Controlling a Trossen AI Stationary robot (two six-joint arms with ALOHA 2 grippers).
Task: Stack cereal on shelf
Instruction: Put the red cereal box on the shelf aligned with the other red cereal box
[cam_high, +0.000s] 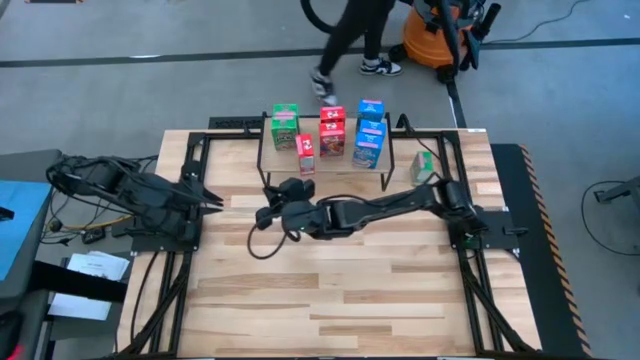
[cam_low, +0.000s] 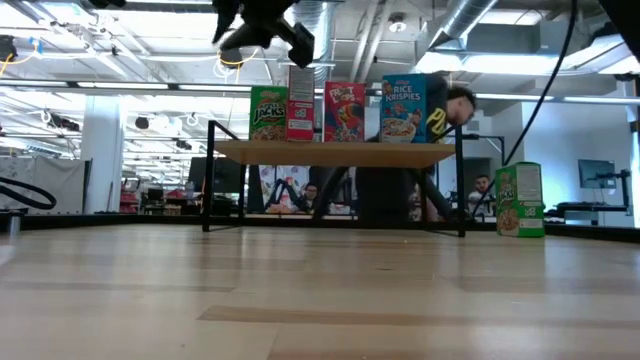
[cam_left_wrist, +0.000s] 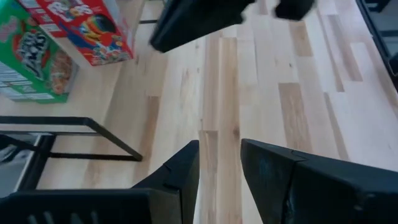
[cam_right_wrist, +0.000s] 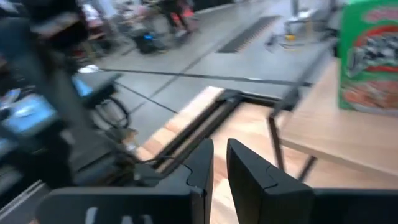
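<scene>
The shelf (cam_high: 268, 160) stands at the far middle of the table (cam_high: 330, 300), its front edge facing the open boards. On its top a green cereal box (cam_high: 285, 125) is at the left end, a red one (cam_high: 332, 130) in the middle and a blue one (cam_high: 370, 130) toward the right end. A narrower red box (cam_high: 306, 155) stands upright close to the front edge, between the green and the middle red. From above, the boxes look doubled front to back, but I cannot tell how many there are. A lone green box (cam_high: 422, 165) stands upright on the table just beside the shelf's right legs.

The right hand (cam_high: 264, 216) hangs in front of the shelf's left end, raised above the level of its top. Its fingers are nearly pressed together and pinch nothing. The left hand (cam_high: 207, 199) waits at the table's left edge, fingers drawn together and empty.

The near half of the table lies open, and a person's legs (cam_high: 345, 40) are on the floor beyond the far edge.
</scene>
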